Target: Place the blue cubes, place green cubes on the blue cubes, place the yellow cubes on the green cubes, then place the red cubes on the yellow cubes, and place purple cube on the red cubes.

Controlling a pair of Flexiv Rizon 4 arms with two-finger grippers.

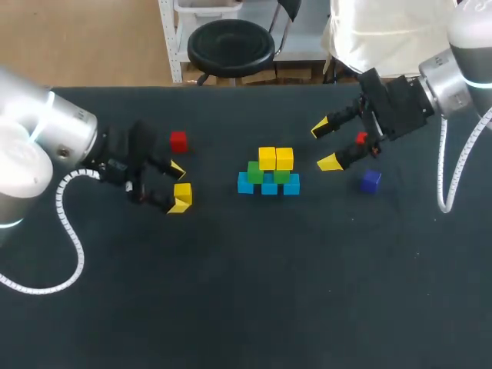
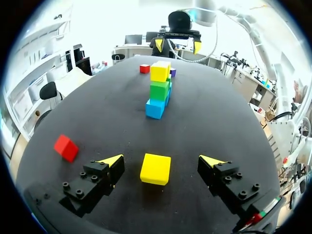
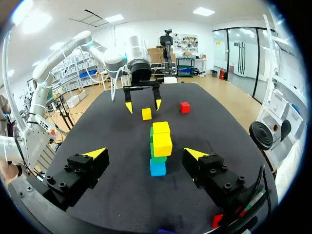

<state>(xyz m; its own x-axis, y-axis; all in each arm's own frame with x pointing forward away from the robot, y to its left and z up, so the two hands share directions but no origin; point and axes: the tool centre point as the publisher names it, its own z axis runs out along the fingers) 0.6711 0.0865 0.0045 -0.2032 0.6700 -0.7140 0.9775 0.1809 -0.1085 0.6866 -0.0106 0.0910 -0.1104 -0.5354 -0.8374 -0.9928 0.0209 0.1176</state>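
Observation:
Mid-table stands a stack (image 1: 268, 172): three blue cubes at the bottom, two green cubes on them, two yellow cubes on top. My left gripper (image 1: 177, 187) is open around a loose yellow cube (image 1: 183, 192); in the left wrist view that yellow cube (image 2: 156, 168) lies on the table with gaps to both fingers. One red cube (image 1: 178, 141) lies just beyond the left gripper. My right gripper (image 1: 324, 144) hangs open and empty right of the stack, above a second red cube (image 1: 360, 138). A purple cube (image 1: 371, 181) lies near it. The right wrist view faces the stack (image 3: 160, 146).
The black table top (image 1: 246, 292) stretches wide in front of the stack. Both arms' white cables (image 1: 65, 231) trail over the table at its left and right sides.

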